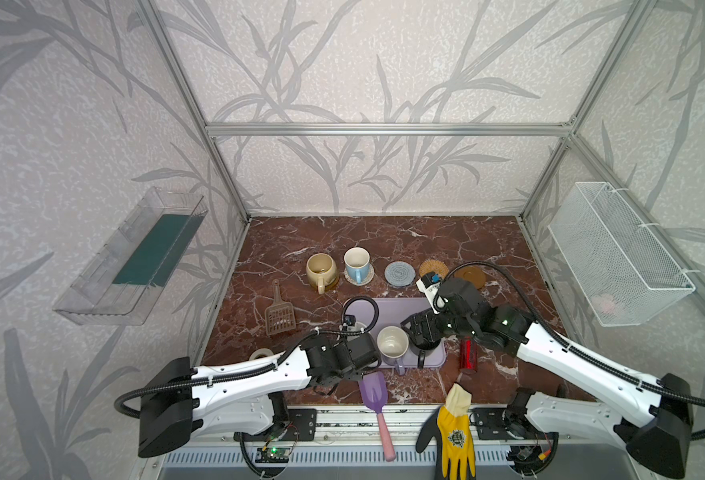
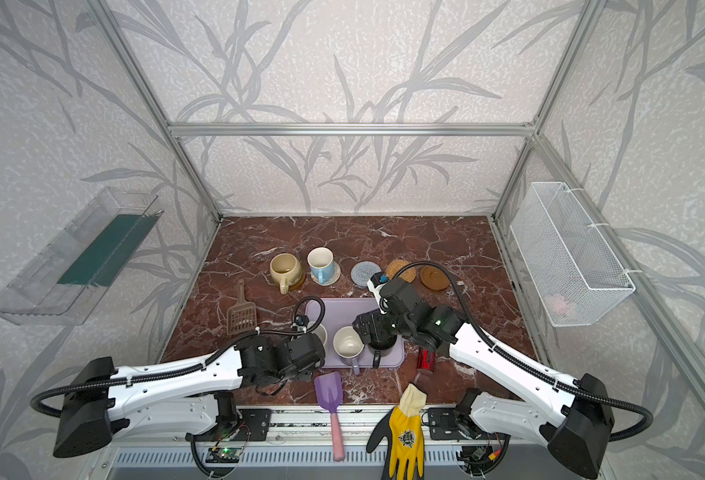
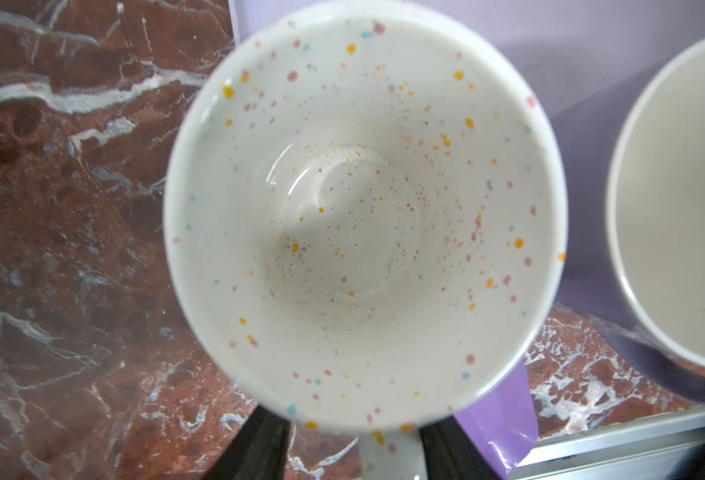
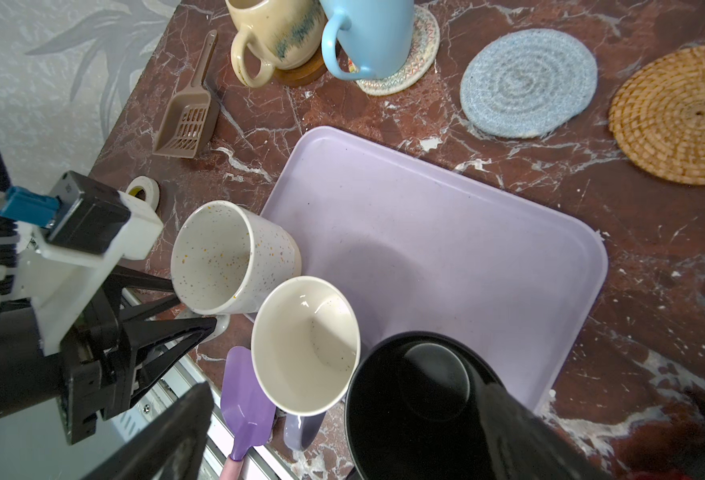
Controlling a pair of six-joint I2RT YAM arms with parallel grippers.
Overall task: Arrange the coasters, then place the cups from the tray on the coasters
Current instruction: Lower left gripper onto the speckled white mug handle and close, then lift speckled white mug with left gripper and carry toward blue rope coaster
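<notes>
On the lavender tray's (image 1: pixel 392 309) left near corner stands the speckled white cup (image 3: pixel 355 216). My left gripper (image 3: pixel 352 428) straddles its handle (image 3: pixel 390 455), open, with a gap on one side. The lavender cup (image 1: pixel 392 345) and black cup (image 4: pixel 417 399) stand at the tray's near edge, under my open right gripper (image 4: pixel 346 390). Behind the tray, the beige cup (image 1: pixel 321 270) rests on an amber coaster (image 4: pixel 300 70) and the blue cup (image 1: pixel 357 262) on the woven beige coaster (image 1: pixel 361 277). The grey-blue (image 1: pixel 400 274), rattan (image 1: pixel 431 266) and amber (image 1: pixel 471 277) coasters lie bare.
A brown slotted scoop (image 1: pixel 278 313) lies left of the tray, a white tape roll (image 1: pixel 261 354) nearer the front. A purple scoop (image 1: pixel 373 392), a red spray bottle (image 1: pixel 467 353) and a yellow glove (image 1: pixel 456 432) sit at the front edge. A wire basket (image 1: pixel 616 249) hangs on the right wall.
</notes>
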